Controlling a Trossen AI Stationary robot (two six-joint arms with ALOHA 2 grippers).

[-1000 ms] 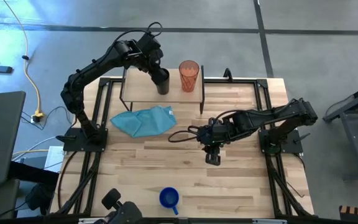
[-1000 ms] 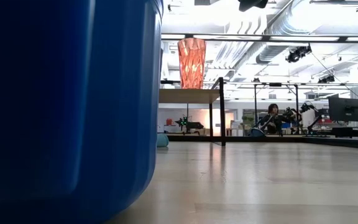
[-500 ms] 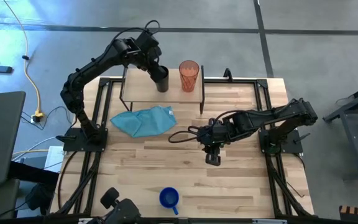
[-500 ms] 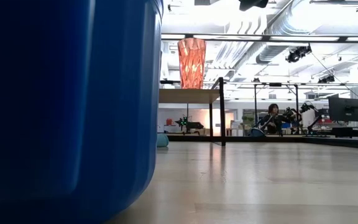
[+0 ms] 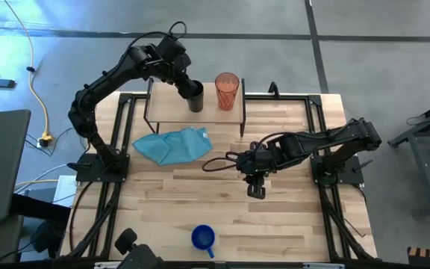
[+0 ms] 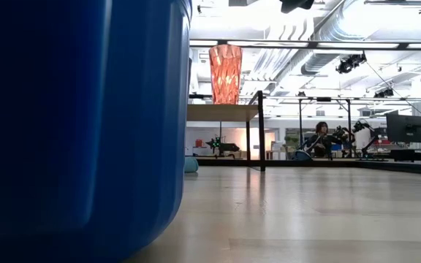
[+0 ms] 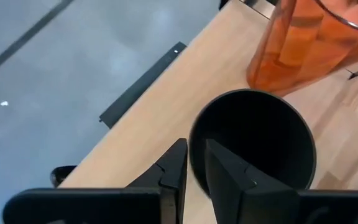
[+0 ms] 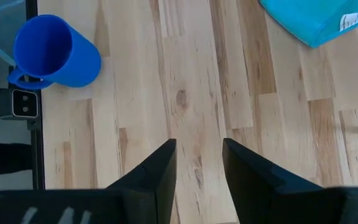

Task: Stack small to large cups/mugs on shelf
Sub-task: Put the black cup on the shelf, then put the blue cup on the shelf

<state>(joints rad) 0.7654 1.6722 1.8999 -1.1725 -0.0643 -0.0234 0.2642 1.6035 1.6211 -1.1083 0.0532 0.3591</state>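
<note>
The black cup [image 5: 194, 96] is upright at the middle of the shelf [image 5: 169, 110], right beside the red-orange tumbler [image 5: 227, 91], which stands on the shelf's right part. My left gripper [image 7: 191, 171] reaches over the shelf and is shut on the black cup [image 7: 253, 146]. The blue mug [image 5: 203, 237] stands at the table's near edge and fills the left of the low view [image 6: 79, 124], hiding the black cup there. My right gripper [image 5: 256, 188] hovers open over the table's middle. My left gripper pinches the black cup's rim [image 7: 197, 163] on the side away from the tumbler, with one finger [image 7: 225, 174] inside the cup and one [image 7: 174, 171] outside. The fingers come from above, slanting in from the far left. The cup is upright over the shelf top; its base is visible in the high view.
A teal cloth [image 5: 174, 144] lies crumpled on the table just in front of the shelf. Black frame rails run along the table's edges. Bare wood stretches between the right gripper [image 8: 197, 168] and the blue mug [image 8: 55, 53].
My left arm's elbow and forearm have shifted slightly toward the table's left and far side. The black cup and the tumbler have stayed in place on the shelf.
</note>
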